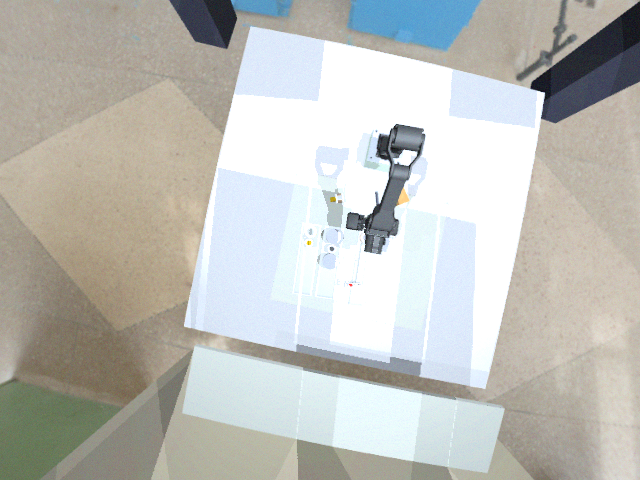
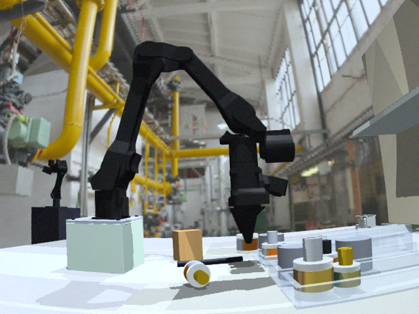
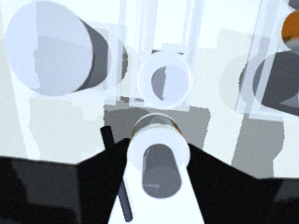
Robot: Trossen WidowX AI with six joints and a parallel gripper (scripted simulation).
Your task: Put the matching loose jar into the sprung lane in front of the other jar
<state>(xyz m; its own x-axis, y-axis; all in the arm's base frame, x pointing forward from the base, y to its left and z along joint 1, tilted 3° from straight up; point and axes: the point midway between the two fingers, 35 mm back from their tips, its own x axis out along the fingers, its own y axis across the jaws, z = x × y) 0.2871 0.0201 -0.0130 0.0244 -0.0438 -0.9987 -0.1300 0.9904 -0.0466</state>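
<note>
My gripper (image 1: 374, 250) (image 2: 248, 241) (image 3: 157, 146) points down and is shut on a white jar (image 2: 254, 244) (image 3: 140, 150) with an orange band and grey cap. The held jar is upright, just outside the front end of the sprung lane; its exact height is unclear. A jar (image 2: 270, 250) (image 3: 173, 85) with the same orange band and grey cap stands in that clear-walled lane, straight ahead in the wrist view. The pusher plate behind it is not clearly visible. The arm covers the held jar in the top view.
Grey cylinders (image 2: 353, 251) (image 3: 49, 49) stand around the lanes. An amber jar (image 2: 313, 280) and a yellow-capped jar (image 2: 348, 275) stand in a side lane. Outside lie a yellow-capped jar (image 1: 333, 199) (image 2: 197, 274), a black rod (image 2: 216, 260) (image 3: 124, 201) and an orange block (image 1: 402, 197) (image 2: 187, 244).
</note>
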